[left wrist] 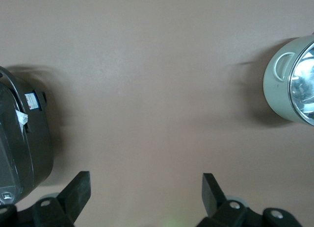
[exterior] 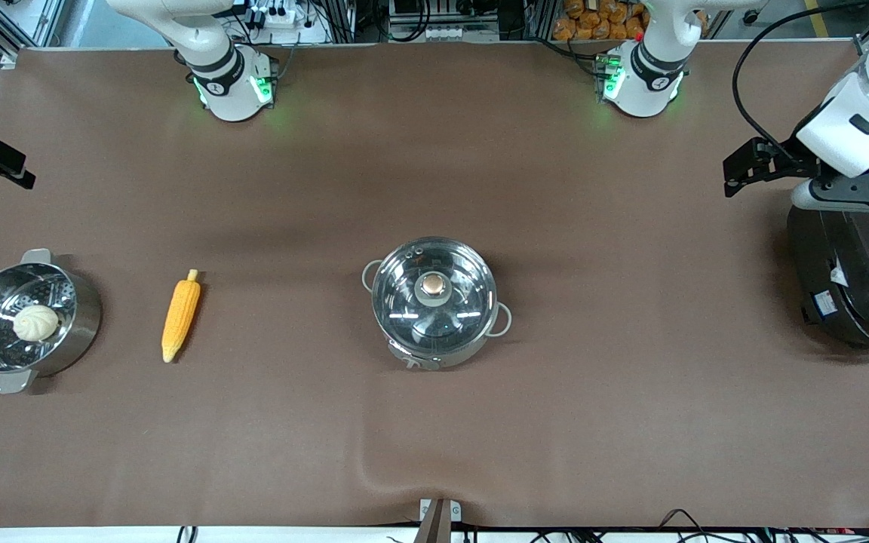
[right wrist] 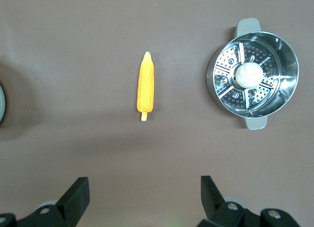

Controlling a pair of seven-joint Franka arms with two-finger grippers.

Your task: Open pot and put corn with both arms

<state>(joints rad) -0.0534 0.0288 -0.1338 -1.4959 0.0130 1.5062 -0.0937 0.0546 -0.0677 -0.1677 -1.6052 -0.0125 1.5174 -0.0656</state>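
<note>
The steel pot (exterior: 472,343) stands at the middle of the table with its glass lid (exterior: 434,309) and coppery knob (exterior: 432,285) on it. Its side also shows in the left wrist view (left wrist: 277,85). The corn (exterior: 180,315) lies on the table toward the right arm's end, between the pot and a steamer pot, and shows in the right wrist view (right wrist: 145,87). My left gripper (exterior: 740,167) (left wrist: 146,188) is open and empty, up in the air beside the rice cooker. My right gripper (exterior: 4,166) (right wrist: 144,190) is open and empty, high at the right arm's end.
A steel pot with a perforated insert (exterior: 84,309) (right wrist: 289,65) holds a white bun (exterior: 36,323) (right wrist: 248,74) at the right arm's end. A large black rice cooker (exterior: 857,279) (left wrist: 19,138) stands at the left arm's end. A brown mat (exterior: 434,437) covers the table.
</note>
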